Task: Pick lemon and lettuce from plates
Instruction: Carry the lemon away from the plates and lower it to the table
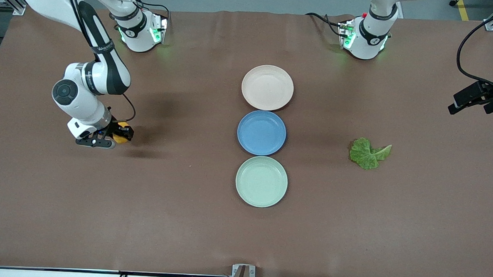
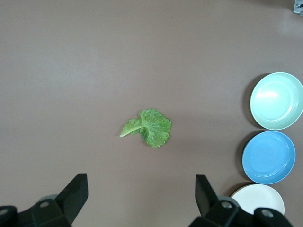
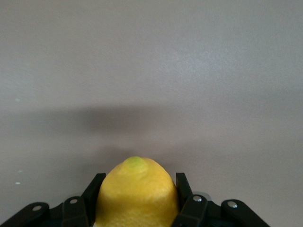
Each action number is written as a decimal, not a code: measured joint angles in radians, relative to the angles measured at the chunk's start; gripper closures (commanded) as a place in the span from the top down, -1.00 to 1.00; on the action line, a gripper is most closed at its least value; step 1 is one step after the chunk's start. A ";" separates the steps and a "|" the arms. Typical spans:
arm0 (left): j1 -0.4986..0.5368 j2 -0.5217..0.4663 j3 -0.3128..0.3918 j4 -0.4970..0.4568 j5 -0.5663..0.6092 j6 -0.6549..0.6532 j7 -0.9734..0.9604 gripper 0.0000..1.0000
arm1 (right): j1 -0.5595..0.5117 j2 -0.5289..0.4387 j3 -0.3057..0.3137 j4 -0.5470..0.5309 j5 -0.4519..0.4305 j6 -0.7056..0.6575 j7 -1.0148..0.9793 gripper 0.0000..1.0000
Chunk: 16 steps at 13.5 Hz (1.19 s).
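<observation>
Plates line the frame's middle in a column: mint green plate [image 1: 261, 181] lowest, blue plate [image 1: 261, 132] next, beige-pink plate [image 1: 267, 87] uppermost, all bare. Lettuce [image 1: 369, 153] lies on the table [image 1: 176, 218] at center-right, nothing crowding it. My right gripper [image 1: 119, 135], mid-left, is clenched around the lemon [image 1: 121, 135]. My left gripper [image 2: 141, 189], fingers spread, hangs over the lettuce.

Your left gripper [image 2: 141, 198] hangs with fingers [image 2: 75, 191] spread wide above the brown table [image 2: 71, 71]. The lettuce [image 2: 149, 127] lies flat just ahead of the gap between them. Off to one side you see three plates in a row: mint green plate [image 2: 277, 100], blue plate [image 2: 269, 157], beige plate [image 2: 258, 198].
</observation>
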 measured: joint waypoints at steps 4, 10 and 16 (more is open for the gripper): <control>0.001 0.016 0.001 0.002 0.000 0.000 0.000 1.00 | -0.007 0.039 0.003 -0.004 0.000 0.035 -0.041 -0.95; -0.014 0.020 0.002 0.012 0.000 0.000 0.000 1.00 | -0.007 0.083 0.027 -0.037 0.000 0.132 -0.052 -0.93; -0.157 0.021 0.129 0.013 0.000 0.000 -0.002 1.00 | -0.008 0.083 0.045 -0.037 0.003 0.132 -0.052 1.00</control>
